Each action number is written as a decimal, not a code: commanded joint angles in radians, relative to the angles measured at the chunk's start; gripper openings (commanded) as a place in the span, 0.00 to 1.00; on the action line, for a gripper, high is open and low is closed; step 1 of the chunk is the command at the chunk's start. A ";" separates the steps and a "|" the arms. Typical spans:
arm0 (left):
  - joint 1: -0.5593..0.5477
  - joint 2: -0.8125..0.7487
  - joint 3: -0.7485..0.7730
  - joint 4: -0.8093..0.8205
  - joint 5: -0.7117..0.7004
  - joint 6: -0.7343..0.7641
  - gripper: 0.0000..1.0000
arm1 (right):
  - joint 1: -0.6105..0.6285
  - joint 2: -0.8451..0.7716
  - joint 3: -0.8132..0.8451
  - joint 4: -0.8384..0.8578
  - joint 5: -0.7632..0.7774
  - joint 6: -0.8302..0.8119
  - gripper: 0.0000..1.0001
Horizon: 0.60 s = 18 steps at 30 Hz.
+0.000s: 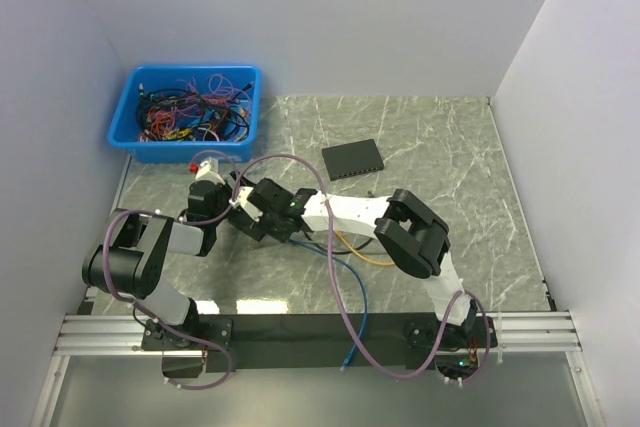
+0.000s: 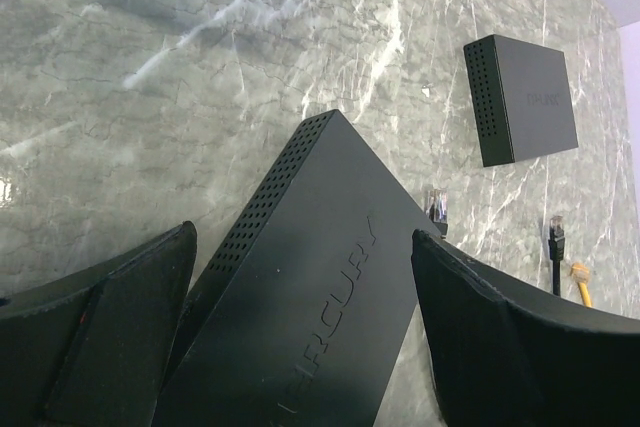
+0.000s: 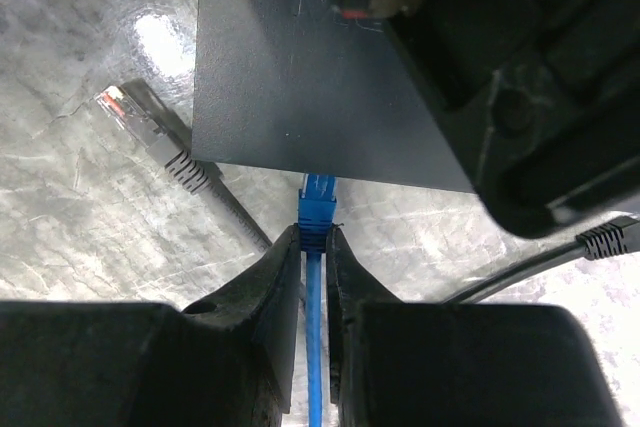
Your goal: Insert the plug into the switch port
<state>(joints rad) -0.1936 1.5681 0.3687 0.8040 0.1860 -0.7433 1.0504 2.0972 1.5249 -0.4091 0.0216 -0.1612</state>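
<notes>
A black switch (image 2: 320, 287) marked MERCURY lies tilted between my left gripper's (image 2: 302, 237) fingers, which press both its sides. In the top view the left gripper (image 1: 240, 212) and the right gripper (image 1: 295, 219) meet at this switch (image 1: 268, 209), left of the table's middle. My right gripper (image 3: 313, 237) is shut on a blue plug (image 3: 318, 209) with a blue cable. The plug's tip is at the switch's (image 3: 290, 67) front edge, where the ports are. How deep it sits is hidden under the edge.
A second black switch (image 1: 352, 158) lies at the back centre and shows in the left wrist view (image 2: 525, 97). A blue bin (image 1: 185, 112) of cables stands at the back left. A loose grey plug (image 3: 135, 117), black plug (image 2: 556, 232) and yellow plug (image 2: 581, 275) lie near the held switch.
</notes>
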 commanded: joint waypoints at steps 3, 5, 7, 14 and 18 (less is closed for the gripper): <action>-0.053 0.030 -0.013 -0.055 0.135 -0.045 0.94 | -0.024 0.001 0.090 0.348 -0.052 -0.006 0.00; -0.053 0.036 -0.010 -0.051 0.135 -0.051 0.94 | -0.023 0.004 0.101 0.366 -0.074 -0.001 0.00; -0.053 0.030 -0.008 -0.060 0.125 -0.053 0.93 | -0.021 0.015 0.116 0.354 -0.075 0.003 0.00; -0.053 -0.016 0.010 -0.121 0.066 -0.050 0.94 | -0.024 -0.014 0.048 0.365 -0.057 0.066 0.07; -0.049 -0.078 0.004 -0.187 -0.029 -0.042 0.94 | -0.021 -0.072 -0.014 0.359 -0.042 0.089 0.20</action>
<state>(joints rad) -0.1944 1.5455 0.3840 0.7441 0.1081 -0.7425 1.0351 2.0998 1.5154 -0.3580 -0.0189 -0.1184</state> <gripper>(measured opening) 0.938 0.194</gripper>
